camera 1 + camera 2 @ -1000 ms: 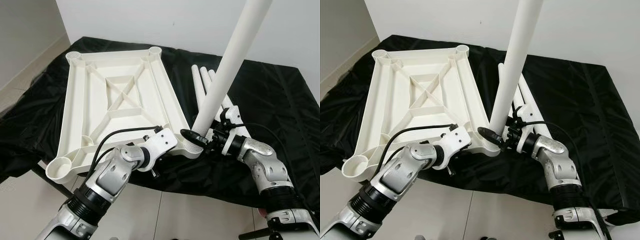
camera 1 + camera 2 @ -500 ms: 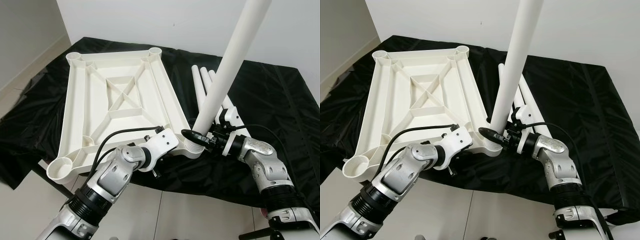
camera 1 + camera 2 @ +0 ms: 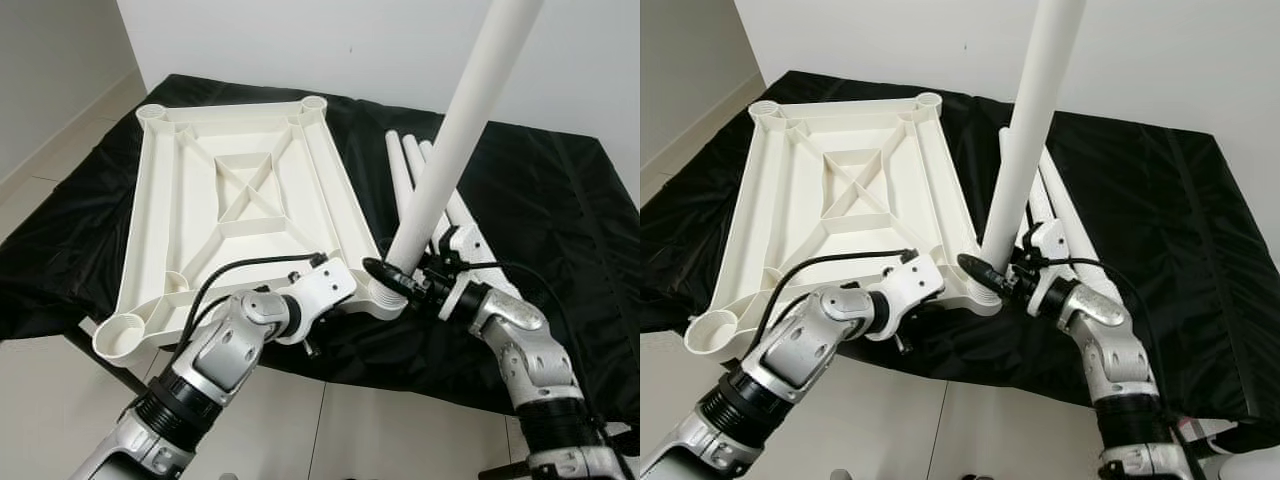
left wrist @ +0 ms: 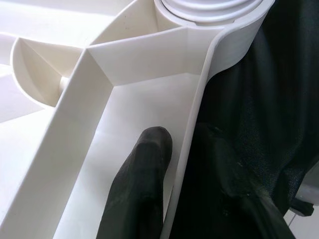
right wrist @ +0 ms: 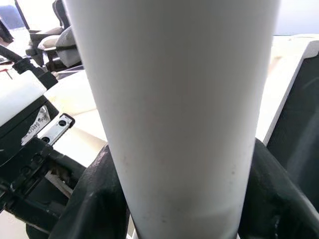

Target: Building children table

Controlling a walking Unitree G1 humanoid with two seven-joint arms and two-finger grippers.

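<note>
**Leg held at the corner socket, rim pinched from the near side**

The white tabletop (image 3: 240, 215) lies upside down, ribs up, on a black cloth (image 3: 540, 200) spread over a low surface; the cloth hides what is beneath it. The tabletop fills the head view from about 9 to 12 o'clock.

At the centre of that view, the right gripper (image 3: 392, 276) has its jaws closed around the lower end of a white table leg (image 3: 450, 150). The leg rises tilted toward 1 o'clock and is cut off by the upper edge of the picture. Its foot stands at the ribbed corner socket (image 3: 385, 298) of the tabletop; the black fingers cover the joint, so how far it is seated cannot be told. In the right wrist view the leg is flanked by both fingers (image 5: 89, 199), pressed against it.

Just toward 8 o'clock of the socket, the left gripper (image 4: 174, 164) has its jaws closed on the tabletop's near rim, one finger (image 4: 144, 184) inside the rim and the other outside against the cloth.

Spare legs (image 3: 405, 170) lie side by side on the cloth toward 1 o'clock, partly hidden behind the held leg.
</note>
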